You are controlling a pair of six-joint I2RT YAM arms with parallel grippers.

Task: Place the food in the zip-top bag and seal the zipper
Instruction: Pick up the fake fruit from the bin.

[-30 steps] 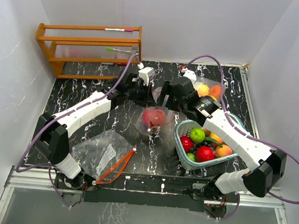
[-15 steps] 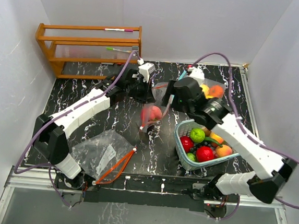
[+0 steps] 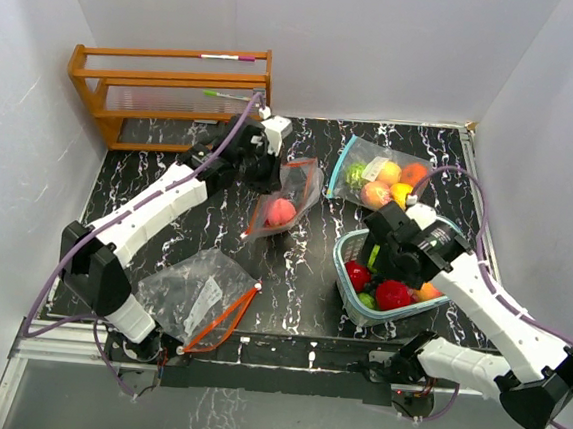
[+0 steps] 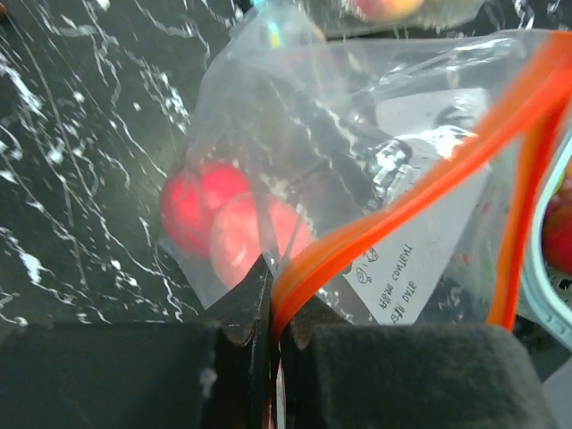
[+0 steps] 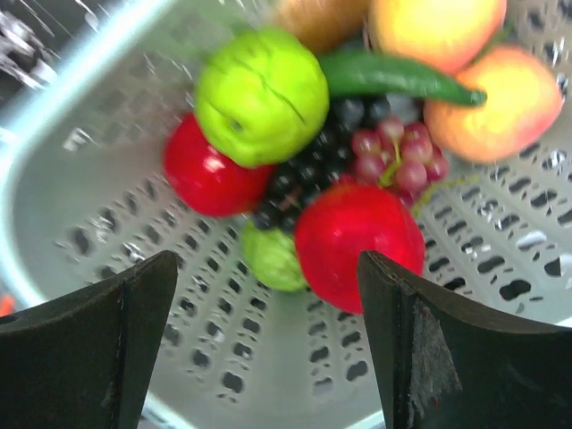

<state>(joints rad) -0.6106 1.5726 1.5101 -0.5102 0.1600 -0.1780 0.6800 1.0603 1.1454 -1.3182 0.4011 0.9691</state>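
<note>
My left gripper [image 4: 275, 315] is shut on the orange zipper strip of a clear zip-top bag [image 4: 357, 152]; pink and red food [image 4: 223, 223] lies inside it. From above, that bag [image 3: 290, 197] hangs slanted from the left gripper [image 3: 270, 168] over mid-table. My right gripper [image 5: 266, 268] stands open over the teal basket [image 5: 107, 179] with nothing between its fingers. Below it lie a green apple [image 5: 261, 94], red fruits [image 5: 357, 246], grapes [image 5: 398, 152], a green chili [image 5: 393, 79] and a peach [image 5: 496, 103]. In the top view the right gripper [image 3: 383, 258] covers part of the basket [image 3: 349, 242].
A second bag [image 3: 380, 181] with a blue zipper holds several fruits at the back right. A flat bag [image 3: 199, 297] with an orange zipper lies at the front left. A wooden rack [image 3: 172, 94] stands at the back left. White walls close in on the table.
My right arm pulled back from the held bag's mouth and now hovers over the basket. The bag with the pink food swung left and hangs slanted; the left gripper kept its hold.
</note>
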